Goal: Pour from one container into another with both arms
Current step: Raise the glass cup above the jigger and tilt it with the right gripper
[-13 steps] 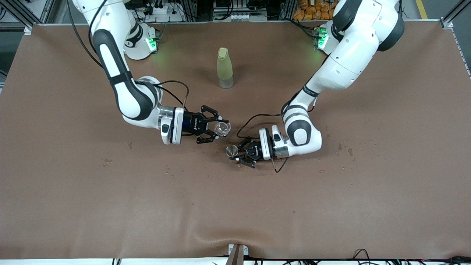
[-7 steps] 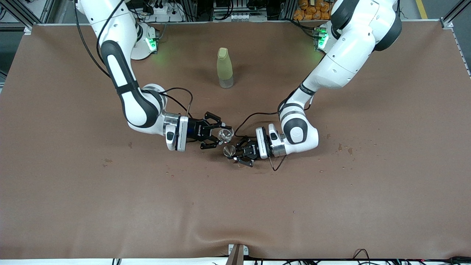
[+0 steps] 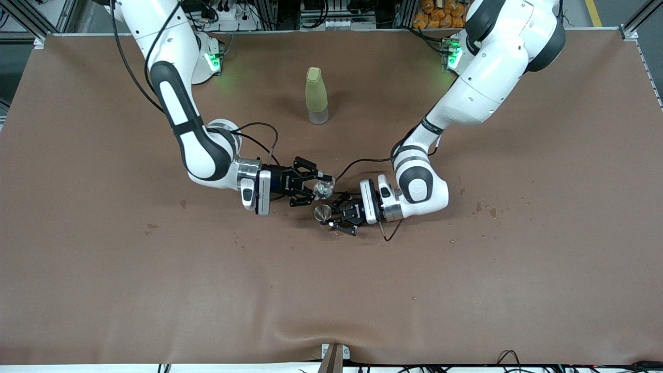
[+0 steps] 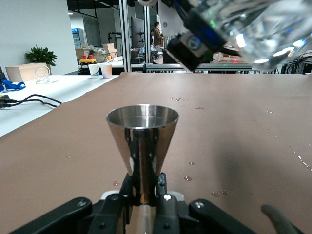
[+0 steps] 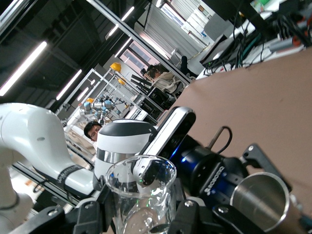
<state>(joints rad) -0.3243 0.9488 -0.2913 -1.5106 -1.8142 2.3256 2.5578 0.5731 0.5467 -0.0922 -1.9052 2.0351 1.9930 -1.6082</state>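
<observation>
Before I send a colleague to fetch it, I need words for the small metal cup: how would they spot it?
On the brown table, look to its middle, where the two white arms' black grippers meet. The left gripper is shut on a shiny steel cone-shaped measuring cup, mouth upward. The clear glass cup in the right gripper beside it is see-through and tilted, and the pale yellow-green bottle stands alone, farther from the front camera.

Mid-desk [image 3: 103, 290]: the right pincer [image 3: 317, 187] holds a tilted clear glass cup [image 3: 325, 190] just above the upright conical steel jigger [image 3: 325, 212] clamped by the left pincer [image 3: 335, 215]. A pale yellow-green capped bottle [image 3: 316, 96] stands on the desk, farther from the front camera than both.
</observation>
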